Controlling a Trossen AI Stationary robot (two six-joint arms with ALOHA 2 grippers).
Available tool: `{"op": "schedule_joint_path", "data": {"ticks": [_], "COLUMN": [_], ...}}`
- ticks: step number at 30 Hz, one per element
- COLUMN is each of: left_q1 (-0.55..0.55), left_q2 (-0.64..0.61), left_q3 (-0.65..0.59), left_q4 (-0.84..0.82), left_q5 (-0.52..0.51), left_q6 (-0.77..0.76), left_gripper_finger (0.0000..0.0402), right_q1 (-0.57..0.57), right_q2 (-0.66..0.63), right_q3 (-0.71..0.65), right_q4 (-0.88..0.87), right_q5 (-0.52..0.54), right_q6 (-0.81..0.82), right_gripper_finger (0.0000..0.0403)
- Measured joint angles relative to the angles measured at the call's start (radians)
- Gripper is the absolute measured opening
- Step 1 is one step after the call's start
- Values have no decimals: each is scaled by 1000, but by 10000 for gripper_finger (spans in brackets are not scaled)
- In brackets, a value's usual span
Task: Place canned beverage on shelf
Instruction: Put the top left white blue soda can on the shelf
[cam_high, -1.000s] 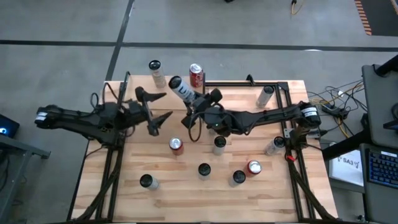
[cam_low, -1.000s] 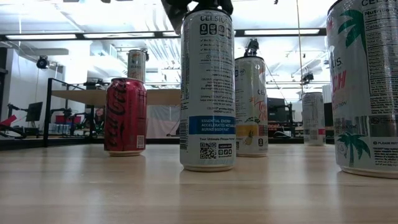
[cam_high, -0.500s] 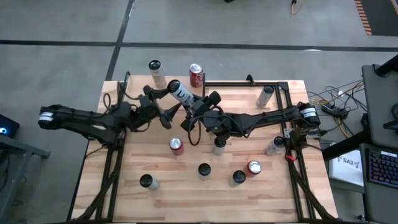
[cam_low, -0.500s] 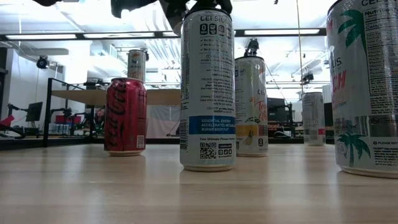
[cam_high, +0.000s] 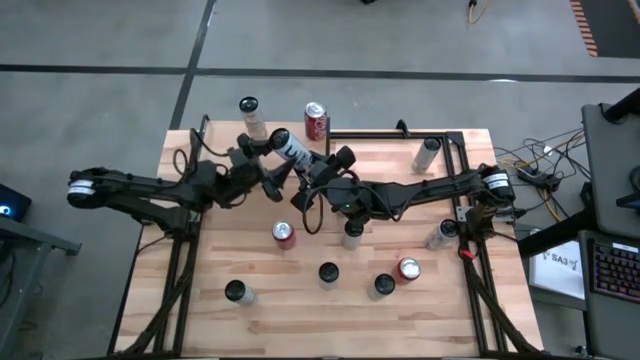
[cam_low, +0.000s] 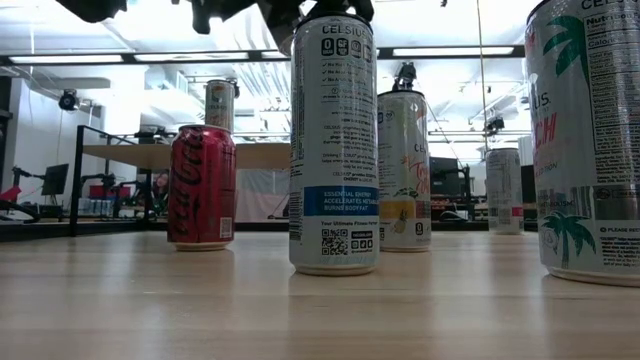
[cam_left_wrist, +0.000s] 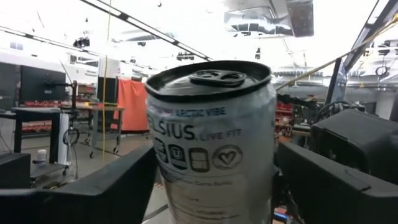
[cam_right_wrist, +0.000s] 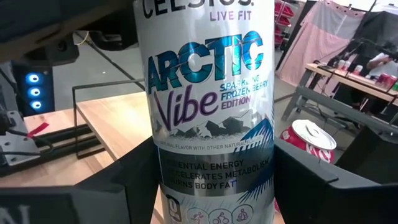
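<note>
A white Celsius can (cam_high: 290, 148) is in the air over the far left of the table, tilted, its top toward the far-left corner. My right gripper (cam_high: 312, 165) is shut on its lower half. My left gripper (cam_high: 270, 163) is open, one finger on each side of the can's top end (cam_left_wrist: 211, 78). The shelf (cam_low: 150, 155) shows in the low view as a raised pale plank on black posts at the far left. A can (cam_low: 220, 105) stands on it. My right gripper pinches the can's lower half (cam_right_wrist: 211, 180) between its two fingers, one on each side of the can wall. The fingers come from the table's right and lie across the can. The can is lifted clear of the table and tilted. My left gripper's fingers (cam_left_wrist: 112, 186) stand right beside the can's upper wall; I cannot tell whether they touch it.
Several cans stand on the table: a red one (cam_high: 283, 233), silver ones (cam_high: 352, 232), (cam_high: 328, 272), (cam_high: 235, 292), more toward the right (cam_high: 407, 268). A silver can (cam_high: 248, 112) and a red can (cam_high: 316, 122) stand at the far edge. A black rail (cam_high: 400, 135) runs along the far right.
My left gripper has moved toward the table's right and far edge, up to the held can, and its open fingers now flank the can's top end. My right gripper and the can have stayed about where they were.
</note>
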Motion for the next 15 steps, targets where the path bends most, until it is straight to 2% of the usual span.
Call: {"op": "schedule_joint_path", "data": {"ticks": [6, 9, 15], "left_q1": [7, 7, 7], "left_q2": [-4, -5, -12], "left_q3": [0, 0, 0], "left_q4": [-4, -7, -23], "left_q5": [2, 3, 8], "left_q6": [-1, -1, 7], "left_gripper_finger": [230, 230, 230], "right_q1": [0, 0, 0], "right_q2": [0, 0, 0], "right_q3": [0, 0, 0], "right_q4": [0, -1, -2], "right_q5": [-1, -1, -8], "right_q6": [-6, -5, -7], "right_gripper_finger": [234, 238, 300]}}
